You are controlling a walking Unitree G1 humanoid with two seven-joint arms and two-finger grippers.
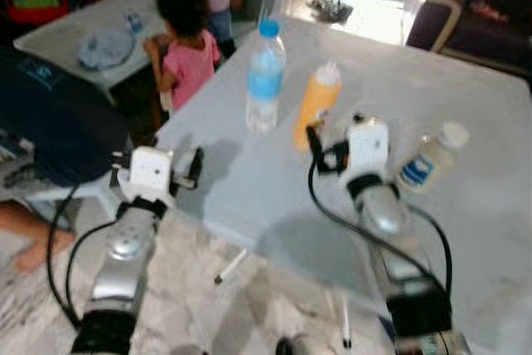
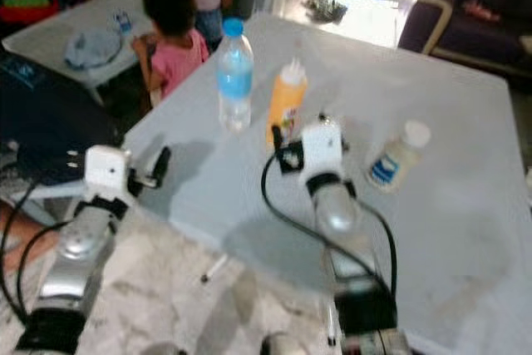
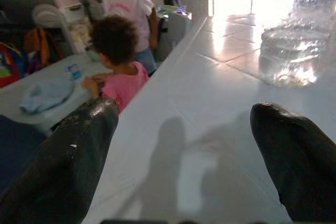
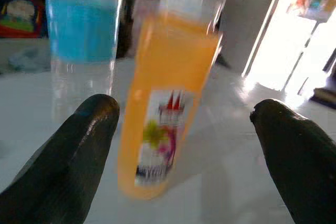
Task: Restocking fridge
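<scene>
Orange bottle (image 1: 316, 106) upright, cap skyward, just ahead of right gripper's (image 4: 184, 145) spread fingers.

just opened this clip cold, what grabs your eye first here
Three bottles stand on the pale grey table: a water bottle with a blue label, an orange bottle beside it, and a small white-capped bottle off to the robot's right. The right gripper is open and aimed straight at the orange bottle, while the left gripper, also open, hovers at the table's near left edge. Beyond the far left corner, a child in a pink shirt stands by a second table.
</scene>
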